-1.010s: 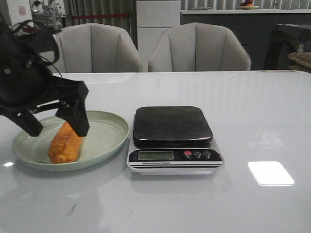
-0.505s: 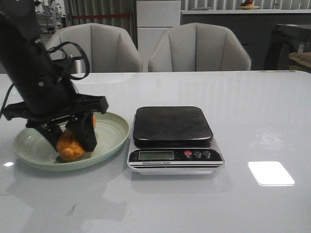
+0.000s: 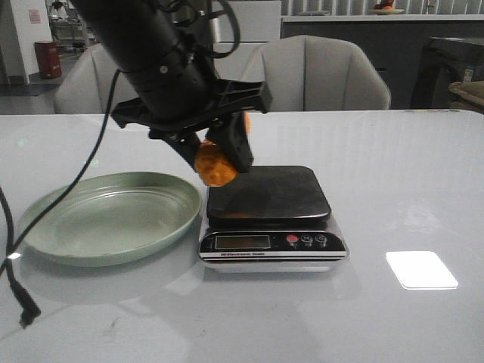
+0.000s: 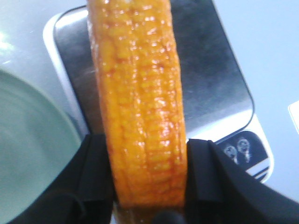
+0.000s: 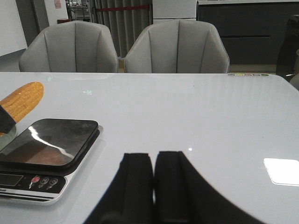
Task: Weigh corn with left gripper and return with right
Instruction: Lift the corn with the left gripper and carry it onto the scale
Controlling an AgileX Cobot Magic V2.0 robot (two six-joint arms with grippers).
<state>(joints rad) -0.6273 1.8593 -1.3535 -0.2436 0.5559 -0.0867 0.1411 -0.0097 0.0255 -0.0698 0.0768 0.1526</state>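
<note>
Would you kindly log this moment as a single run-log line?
left claw: shut on corn | corn: above scale, not down | plate: empty | right claw: shut, idle

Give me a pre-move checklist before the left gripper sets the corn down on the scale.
1. Grip on the corn: ok, the left gripper has a finger pressed on each side of the cob.
2. Corn over the scale platform: ok in the left wrist view; the front view shows it above the platform's left edge, not yet touching.
3. Platform free of other items: ok, its dark top is bare.
4. Scale display on and zeroed: cannot tell, digits unreadable.
5. Pale green plate ready for the return: ok, nothing lies in it.
6. Right gripper out of the way: ok, shut and apart from the scale.
</note>
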